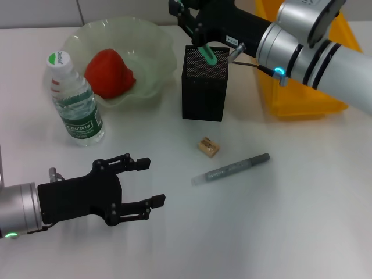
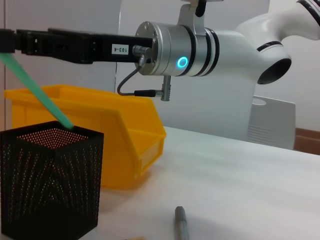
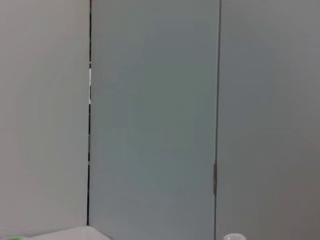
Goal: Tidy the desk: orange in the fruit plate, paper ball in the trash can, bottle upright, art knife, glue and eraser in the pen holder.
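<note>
Overhead, seeing the right pincer [image 1: 196,36] clamped on the mint-green art knife [image 1: 207,54], lowering its tip into the black mesh pen holder [image 1: 203,87]. Resting low on the white bench [image 1: 302,221], the left pincer [image 1: 152,183], fingers apart, holding nothing. Lying near the holder: tan eraser [image 1: 208,146], grey glue stick [image 1: 231,169]. Sitting in the green fruit plate [image 1: 154,35], the orange [image 1: 108,73]; standing upright beside it, the bottle [image 1: 72,99].

From the left wrist, showing the knife [image 2: 37,92] slanting into the holder [image 2: 50,180], yellow trash can [image 2: 130,145] behind. Risking a tilt: releasing early could be catching the knife on the rim or tipping the holder.

From the right wrist, showing only blank wall.
</note>
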Robot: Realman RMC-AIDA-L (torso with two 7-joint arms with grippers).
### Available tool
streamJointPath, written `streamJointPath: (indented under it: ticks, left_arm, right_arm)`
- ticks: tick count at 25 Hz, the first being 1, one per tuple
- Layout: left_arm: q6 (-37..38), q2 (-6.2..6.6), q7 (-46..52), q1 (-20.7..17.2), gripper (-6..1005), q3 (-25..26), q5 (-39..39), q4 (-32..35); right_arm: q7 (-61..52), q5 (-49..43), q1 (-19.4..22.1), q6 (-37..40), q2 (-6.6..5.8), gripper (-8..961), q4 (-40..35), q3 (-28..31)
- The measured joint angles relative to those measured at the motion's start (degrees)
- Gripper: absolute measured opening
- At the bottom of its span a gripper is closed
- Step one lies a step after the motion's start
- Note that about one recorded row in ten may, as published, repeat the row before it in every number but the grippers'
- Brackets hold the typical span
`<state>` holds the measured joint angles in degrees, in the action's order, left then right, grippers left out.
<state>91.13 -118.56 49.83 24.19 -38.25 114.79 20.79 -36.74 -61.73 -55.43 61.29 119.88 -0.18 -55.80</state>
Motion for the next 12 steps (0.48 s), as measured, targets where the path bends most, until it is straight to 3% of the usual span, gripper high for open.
streamJointPath:
  ticks: [12]
  left_arm:
    - [0.13, 0.01, 0.03, 0.32, 799, 0.02, -0.01, -0.67]
  right_arm:
    - [0.00, -0.06, 0.13, -0.66, 0.00, 182, 1.43, -0.09]
